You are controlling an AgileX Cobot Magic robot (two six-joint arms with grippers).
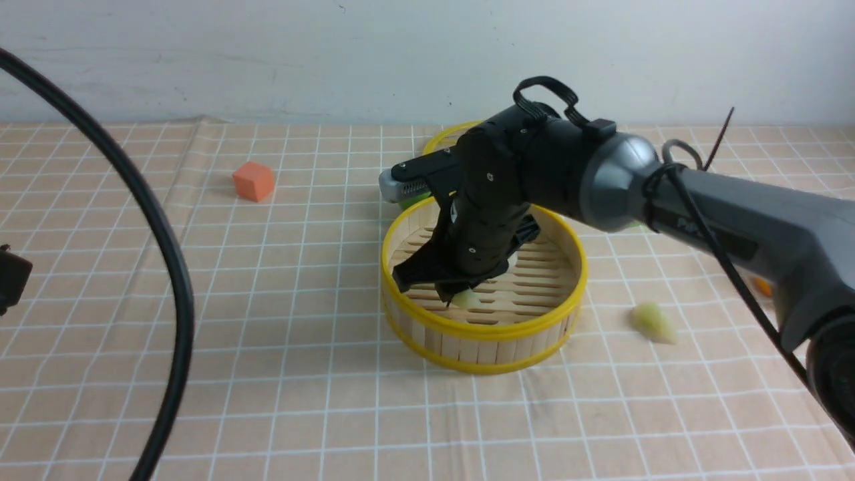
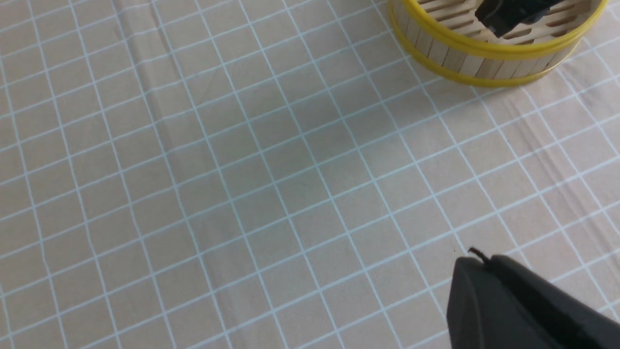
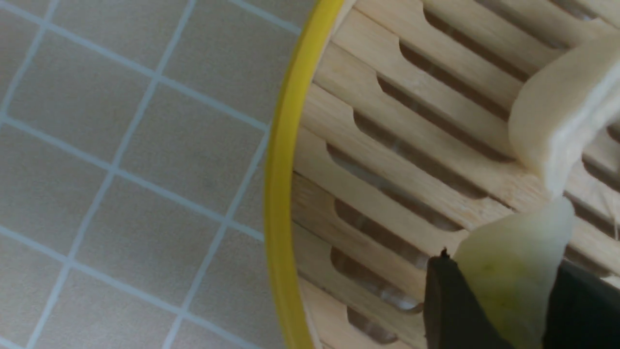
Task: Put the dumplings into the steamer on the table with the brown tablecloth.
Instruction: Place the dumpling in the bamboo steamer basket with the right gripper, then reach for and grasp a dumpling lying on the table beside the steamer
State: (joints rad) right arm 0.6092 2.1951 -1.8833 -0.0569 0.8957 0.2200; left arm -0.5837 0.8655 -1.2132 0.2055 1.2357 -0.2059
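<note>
dumpling (image 3: 552, 116) in steamer (image 1: 487, 332); another dumpling (image 1: 653, 323) right of it.

**Front view:** raised camera on the robot's own side, between the arms, facing forward and down across the table (image 1: 300, 401) to its far edge and the wall (image 1: 427, 53). This is the widest and most distant view, with the steamer (image 1: 481, 344) near the table's middle. **Left wrist view:** looks steeply down on the tablecloth (image 2: 242, 169) from nearer, catching only part of the steamer's side. **Right wrist view:** closest, just over the steamer's rim and slatted floor, with a pale green dumpling (image 3: 508, 271) almost at the lens. All three views share the steamer; the dumpling probably shows small in the front view too.
</note>
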